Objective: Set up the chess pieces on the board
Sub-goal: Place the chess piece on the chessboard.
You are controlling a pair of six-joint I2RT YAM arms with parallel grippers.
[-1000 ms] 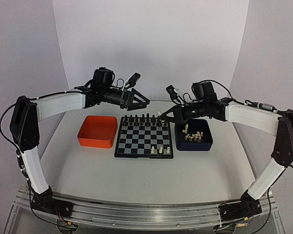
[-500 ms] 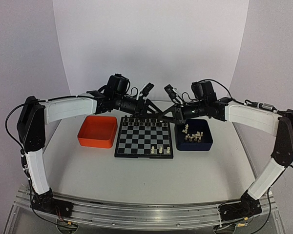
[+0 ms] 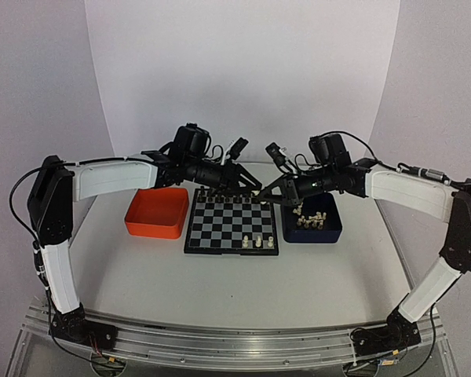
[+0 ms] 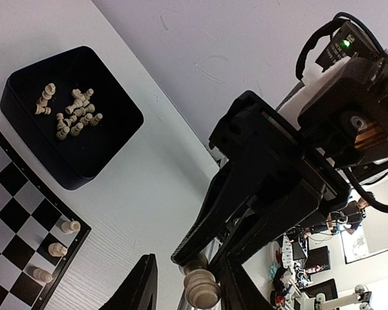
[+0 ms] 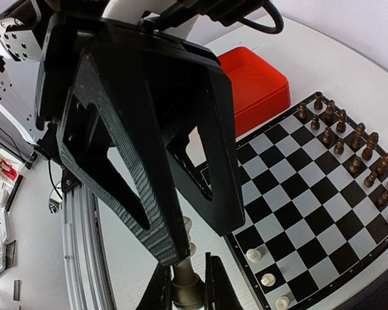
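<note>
My right gripper [image 3: 265,197] [image 5: 186,289] is shut on a cream-white chess piece [image 5: 185,284] above the far right corner of the board [image 3: 220,228] [image 5: 310,187]. My left gripper [image 3: 253,191] [image 4: 187,292] is open, and its fingers straddle that piece [image 4: 202,289] and are closing on it. Three white pieces [image 3: 252,242] [image 5: 265,279] stand on the board's near right squares. Several more white pieces [image 3: 310,218] [image 4: 70,113] lie in the dark blue tray [image 3: 334,228] [image 4: 84,165].
Black pieces [image 3: 228,191] [image 5: 349,145] line the board's far rows. An orange tray [image 3: 155,214] [image 5: 255,87] sits left of the board. The two grippers crowd together above the board's far right corner.
My left arm has swung right to the right gripper, and its open fingers now sit around the held piece. The right gripper has hardly moved.
</note>
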